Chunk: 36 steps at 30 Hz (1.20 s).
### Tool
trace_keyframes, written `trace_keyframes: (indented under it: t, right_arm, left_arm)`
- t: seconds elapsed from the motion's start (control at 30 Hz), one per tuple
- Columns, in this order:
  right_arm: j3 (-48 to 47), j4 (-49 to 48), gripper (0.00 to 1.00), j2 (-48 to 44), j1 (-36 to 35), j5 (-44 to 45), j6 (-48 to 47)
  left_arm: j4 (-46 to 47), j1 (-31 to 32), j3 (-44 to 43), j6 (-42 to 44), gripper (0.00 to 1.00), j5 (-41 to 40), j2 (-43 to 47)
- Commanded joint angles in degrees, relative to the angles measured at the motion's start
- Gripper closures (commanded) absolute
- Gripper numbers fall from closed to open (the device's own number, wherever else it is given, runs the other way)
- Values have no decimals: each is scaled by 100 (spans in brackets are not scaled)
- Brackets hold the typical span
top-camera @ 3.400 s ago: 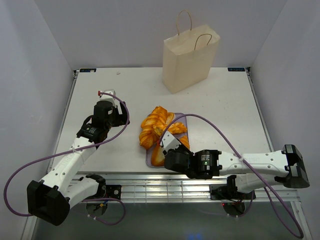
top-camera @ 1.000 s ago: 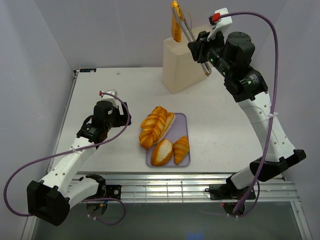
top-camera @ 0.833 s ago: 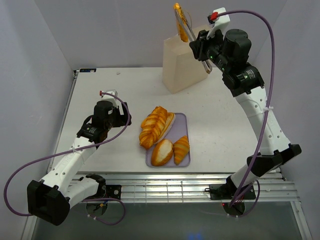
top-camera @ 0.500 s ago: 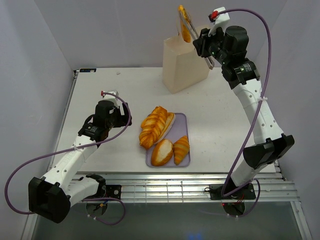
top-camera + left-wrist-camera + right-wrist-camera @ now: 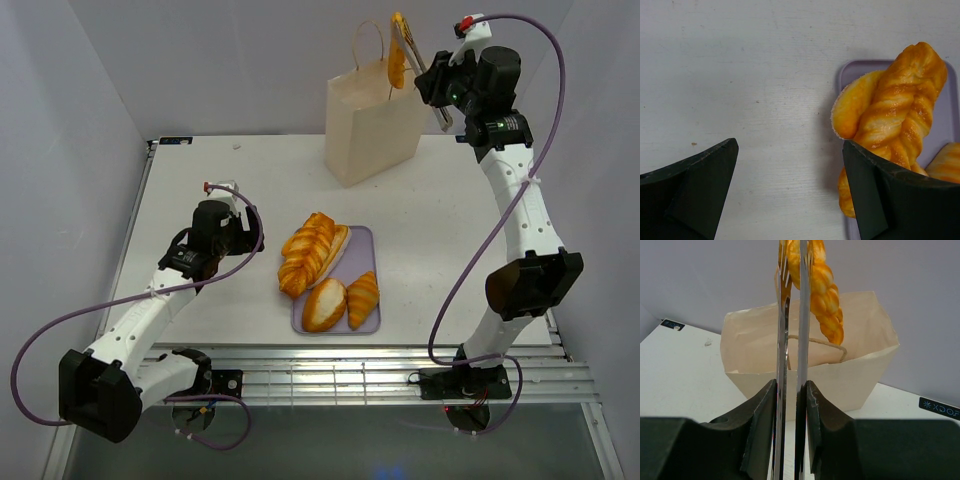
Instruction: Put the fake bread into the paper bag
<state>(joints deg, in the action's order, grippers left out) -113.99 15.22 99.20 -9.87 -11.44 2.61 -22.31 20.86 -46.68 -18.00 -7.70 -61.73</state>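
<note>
At the bottom of the top view the two arm bases sit at the table's [image 5: 200,180] near edge. Just beyond them, in the lower centre of the frame, lies a flat lilac tray [image 5: 372,322] with most of the fake bread on it. An oval roll [image 5: 323,305] and a croissant [image 5: 363,298] lie side by side at its near end. A long braided loaf [image 5: 305,250] lies slanted behind them, resting on another roll [image 5: 338,245].

To the left of the tray, in the middle left of the frame, the left gripper [image 5: 790,145] hovers low over bare table. Its jaws stand wide apart with nothing between them. In its wrist view the braided loaf on the tray shows at the right edge, beside the right finger.

Further back, in the upper centre of the top view, the paper bag [image 5: 370,130] stands upright on the table with its cord handles [image 5: 368,40] raised.

At the top right of the frame the right arm reaches high. The right gripper [image 5: 422,80] holds long thin tongs pinched nearly together on a second braided loaf [image 5: 825,300]. This piece hangs in the air above the bag's open top, near its right corner, and is not inside the bag.
</note>
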Motion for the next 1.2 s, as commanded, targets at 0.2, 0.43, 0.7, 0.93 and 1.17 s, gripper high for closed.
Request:
trace_keyframes:
  t: [0.2,0.43,0.7,0.93,1.17]
  right_arm:
    - [-334,-573,79,223,257,-315,222]
    - [-351,-573,78,302,468,-429,266]
    - [26,-573,54,293,539,-491,240]
    - [-157,-520,50,504,547,-710,407]
    - [-342,-406,49,434,547,-842,556]
  left_arm:
    - [24,32,-193,77,4,-29,-14]
    - [24,32,-193,86,4,-12,-67]
    - [16,32,-184,95,4,23,-102]
    - [7,32,-184,121,4,-12,-49]
    - [16,32,-184,121,4,15,-5]
